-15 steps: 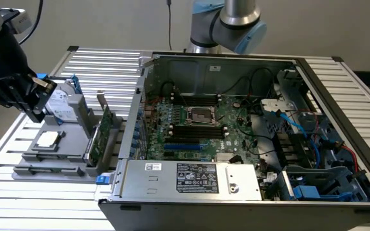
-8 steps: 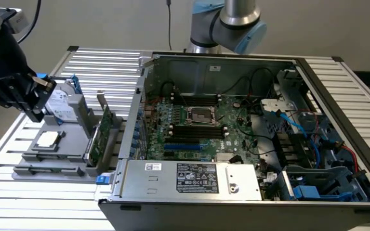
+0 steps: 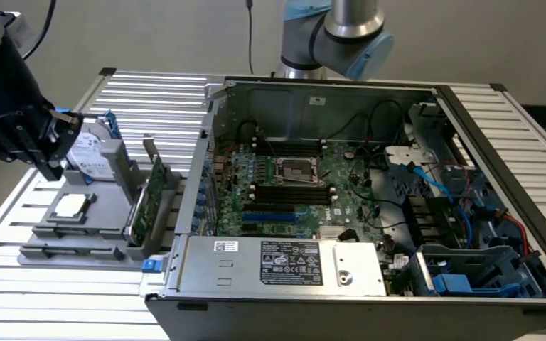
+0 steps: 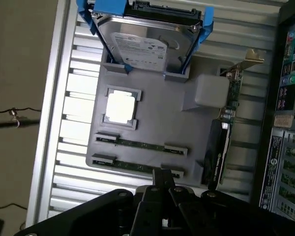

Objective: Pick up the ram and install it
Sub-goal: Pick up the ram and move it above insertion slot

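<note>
Wrist view first: the gripper [image 4: 162, 176] has its two fingers pressed tight together, with nothing pinched between them that I can make out. The joined tip sits right over one end of the ram [image 4: 132, 165], the thin green stick lying flat in its clips on the grey tray [image 4: 162, 118]. Whether metal actually touches board, I can't tell from here.

A second stick [image 4: 140, 144] lies parallel just beside the ram, between it and the processor [image 4: 120, 107] in its square pocket. Past that stands the hard drive [image 4: 142, 46], propped in a blue bracket [image 4: 206, 19]. The expansion card [image 4: 225, 137] stands on edge along the tray's side (the taller, wider board, not to be mixed up with the sticks).

Over to the exterior view: the gripper [image 3: 50, 167] hangs above the tray [image 3: 102, 213] on the exterior view's left, close by the hard drive [image 3: 88, 153]. The computer case [image 3: 330, 96] lies open on the slatted table [image 3: 159, 99] just beside the tray, motherboard [image 3: 340, 206] showing, its long black slots [image 3: 292, 190] in a row near the middle.
</note>
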`<action>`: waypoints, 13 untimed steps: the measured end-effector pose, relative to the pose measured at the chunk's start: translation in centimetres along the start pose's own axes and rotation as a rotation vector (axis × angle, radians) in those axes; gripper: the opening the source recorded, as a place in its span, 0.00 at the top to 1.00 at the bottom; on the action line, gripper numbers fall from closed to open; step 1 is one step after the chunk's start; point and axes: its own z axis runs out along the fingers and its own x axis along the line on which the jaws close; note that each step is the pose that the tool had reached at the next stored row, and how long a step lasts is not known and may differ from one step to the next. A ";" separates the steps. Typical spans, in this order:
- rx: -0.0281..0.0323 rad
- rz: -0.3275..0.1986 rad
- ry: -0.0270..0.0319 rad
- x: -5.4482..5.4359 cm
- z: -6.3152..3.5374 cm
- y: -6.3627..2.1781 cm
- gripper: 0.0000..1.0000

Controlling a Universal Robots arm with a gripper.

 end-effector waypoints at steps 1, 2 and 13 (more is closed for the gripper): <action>0.0004 -0.018 0.0012 0.0 0.01 0.00 0.89; 0.0008 -0.036 0.0023 0.0 0.01 0.00 0.89; 0.0078 -0.236 0.0165 0.0 0.21 -0.02 0.89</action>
